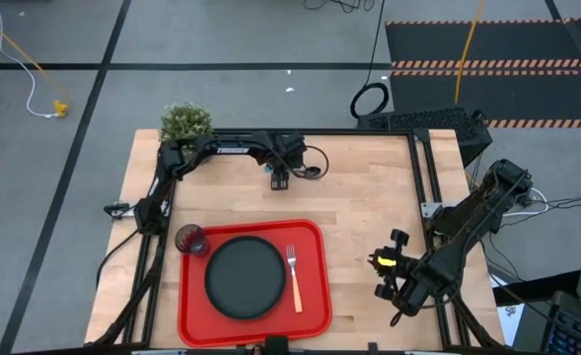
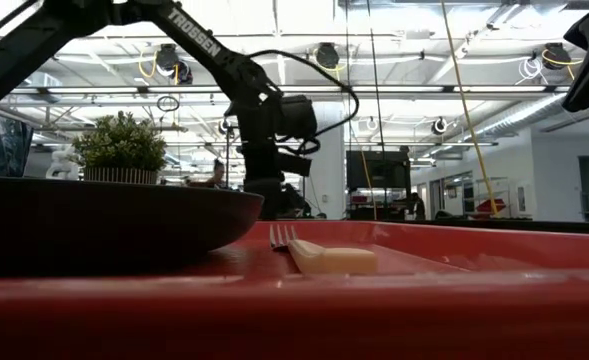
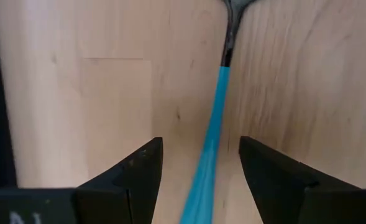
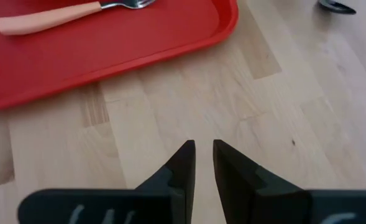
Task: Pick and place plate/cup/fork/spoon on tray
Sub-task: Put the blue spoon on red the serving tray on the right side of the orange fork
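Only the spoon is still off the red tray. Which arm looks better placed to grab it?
The left. Its gripper is open with the spoon handle between its fingers; the right gripper sits nearly closed over bare table beside the tray.

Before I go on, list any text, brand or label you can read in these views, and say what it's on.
"TROSSEN": white letters on the left arm, readable in the low view.
White marking on the left arm in the high view: too small to read.
White marks on the wrist housings: cut off, unreadable.
Nothing readable on the tray, plate, cup, fork or spoon.
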You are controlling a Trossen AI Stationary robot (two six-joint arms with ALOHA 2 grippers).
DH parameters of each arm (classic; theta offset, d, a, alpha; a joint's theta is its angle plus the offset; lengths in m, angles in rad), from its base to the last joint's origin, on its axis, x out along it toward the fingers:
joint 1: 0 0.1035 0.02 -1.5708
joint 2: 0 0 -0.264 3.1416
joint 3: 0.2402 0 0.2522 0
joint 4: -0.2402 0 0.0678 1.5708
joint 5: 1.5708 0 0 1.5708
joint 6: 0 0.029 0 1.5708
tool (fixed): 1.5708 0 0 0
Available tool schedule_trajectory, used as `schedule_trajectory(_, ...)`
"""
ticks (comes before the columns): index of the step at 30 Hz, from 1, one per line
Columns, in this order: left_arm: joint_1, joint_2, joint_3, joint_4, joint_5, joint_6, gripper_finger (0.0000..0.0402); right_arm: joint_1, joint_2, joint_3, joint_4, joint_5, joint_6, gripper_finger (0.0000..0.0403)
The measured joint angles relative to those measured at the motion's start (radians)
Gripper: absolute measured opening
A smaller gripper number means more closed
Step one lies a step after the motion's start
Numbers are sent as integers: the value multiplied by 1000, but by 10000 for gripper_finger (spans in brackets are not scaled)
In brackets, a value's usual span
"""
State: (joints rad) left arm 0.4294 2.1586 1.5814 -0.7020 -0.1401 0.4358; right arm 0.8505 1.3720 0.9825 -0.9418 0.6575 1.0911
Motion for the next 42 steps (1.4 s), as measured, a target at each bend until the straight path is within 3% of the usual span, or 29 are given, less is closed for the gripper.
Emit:
schedule_trajectory(9, 11, 7, 2, 1, 24, 21, 210, -1, 0, 0, 11, 2, -15, 47)
schedule_trajectory(26, -9, 8, 14, -40, 85, 61, 10, -1, 0, 0, 25, -4, -15, 47)
schedule_trajectory(42, -98, 1, 14, -54, 85, -179, 6, -17, 0, 0, 53, -4, -7, 47)
